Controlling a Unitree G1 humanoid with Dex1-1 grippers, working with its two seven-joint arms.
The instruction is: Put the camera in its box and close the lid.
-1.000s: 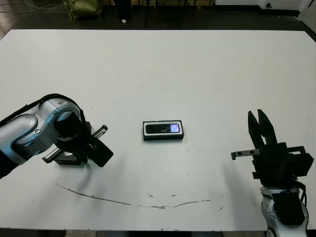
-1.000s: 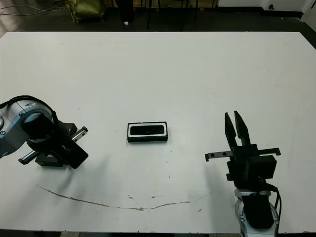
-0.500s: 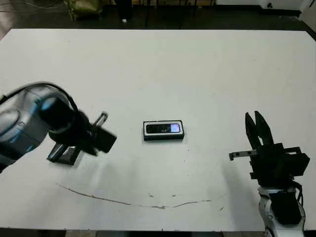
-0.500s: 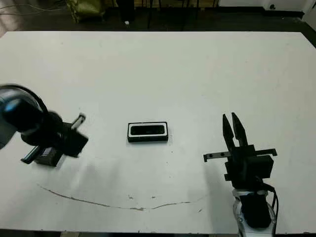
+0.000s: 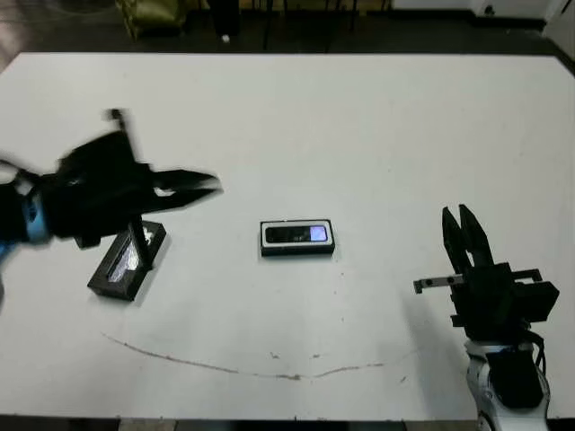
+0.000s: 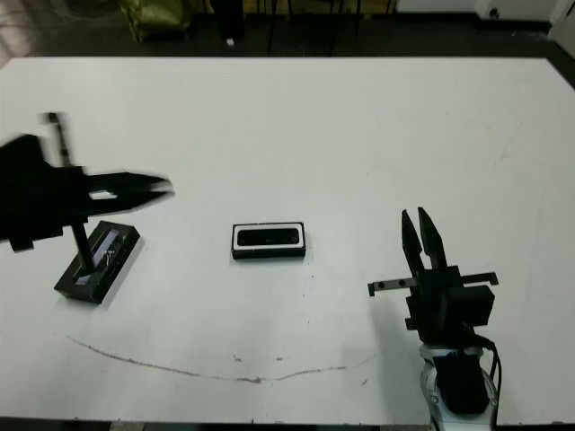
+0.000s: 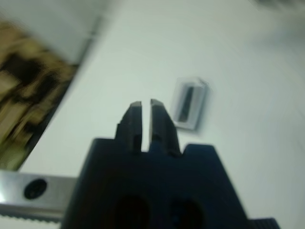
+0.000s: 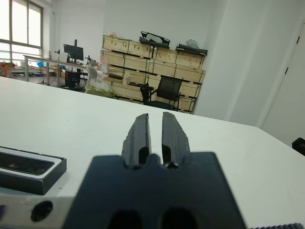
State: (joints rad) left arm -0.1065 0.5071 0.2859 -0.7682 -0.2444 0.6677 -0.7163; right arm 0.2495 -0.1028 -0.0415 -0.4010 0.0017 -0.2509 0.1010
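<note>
The small shallow black tray with white lining sat mid-table on the white table, the slim black bar-shaped camera lying inside it. The flat black rectangular lid with a grey strip lay well apart to its left.

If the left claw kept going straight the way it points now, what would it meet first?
Probably the box with the camera in it: the left wrist view shows it just off the line of the left claw, though blur and depth leave that unsure.
</note>
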